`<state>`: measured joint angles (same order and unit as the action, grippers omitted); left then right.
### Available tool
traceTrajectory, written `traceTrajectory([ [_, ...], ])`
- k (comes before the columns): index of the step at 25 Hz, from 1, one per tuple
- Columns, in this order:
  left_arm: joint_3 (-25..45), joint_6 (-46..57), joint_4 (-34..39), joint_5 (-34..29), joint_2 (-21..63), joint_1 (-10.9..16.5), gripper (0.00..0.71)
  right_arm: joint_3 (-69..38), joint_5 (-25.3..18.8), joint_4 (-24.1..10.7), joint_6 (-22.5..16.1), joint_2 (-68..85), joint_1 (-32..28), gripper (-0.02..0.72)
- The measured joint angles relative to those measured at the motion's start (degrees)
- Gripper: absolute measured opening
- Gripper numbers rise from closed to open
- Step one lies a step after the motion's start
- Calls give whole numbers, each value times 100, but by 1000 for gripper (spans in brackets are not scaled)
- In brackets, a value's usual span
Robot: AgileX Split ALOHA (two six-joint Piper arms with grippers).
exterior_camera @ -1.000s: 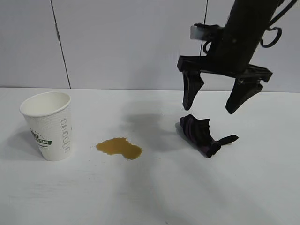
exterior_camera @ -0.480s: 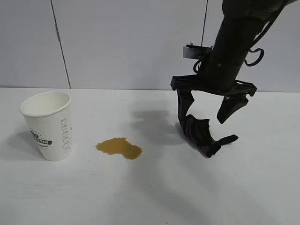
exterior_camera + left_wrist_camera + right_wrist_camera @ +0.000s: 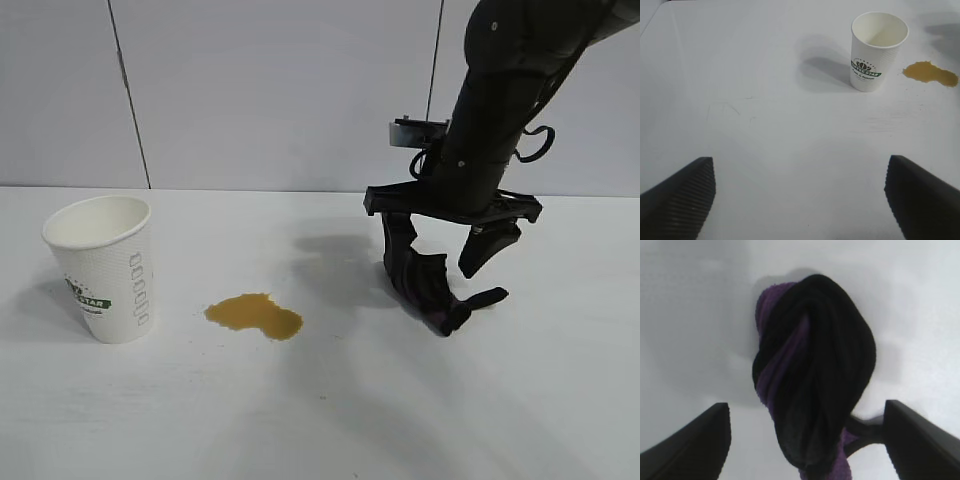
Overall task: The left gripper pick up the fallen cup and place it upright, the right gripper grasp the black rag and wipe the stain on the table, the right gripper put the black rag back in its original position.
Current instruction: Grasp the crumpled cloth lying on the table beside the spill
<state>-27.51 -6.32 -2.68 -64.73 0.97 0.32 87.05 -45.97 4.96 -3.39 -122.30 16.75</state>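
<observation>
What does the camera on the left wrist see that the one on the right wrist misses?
Only the left wrist view shows the cup standing upright, the amber stain beside it, and the left end effector with its fingers wide apart over bare table.

Only the right wrist view shows the black rag, bunched with purple stripes, lying between the spread fingers of the right end effector.

Both show the white table and nothing gripped.
</observation>
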Motion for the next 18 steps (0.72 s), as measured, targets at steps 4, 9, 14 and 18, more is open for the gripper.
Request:
traceTrajectory([
  [4,0,0,0,0,0,0,659,0,18,-6,0,-93,0,547],
  [9,0,0,0,0,0,0,659,0,86,-6,-105,-140,0,545],
  [14,0,0,0,0,0,0,659,0,92,-6,-159,-140,0,347],
  [18,0,0,0,0,0,0,659,0,92,-6,-201,-140,0,85],
])
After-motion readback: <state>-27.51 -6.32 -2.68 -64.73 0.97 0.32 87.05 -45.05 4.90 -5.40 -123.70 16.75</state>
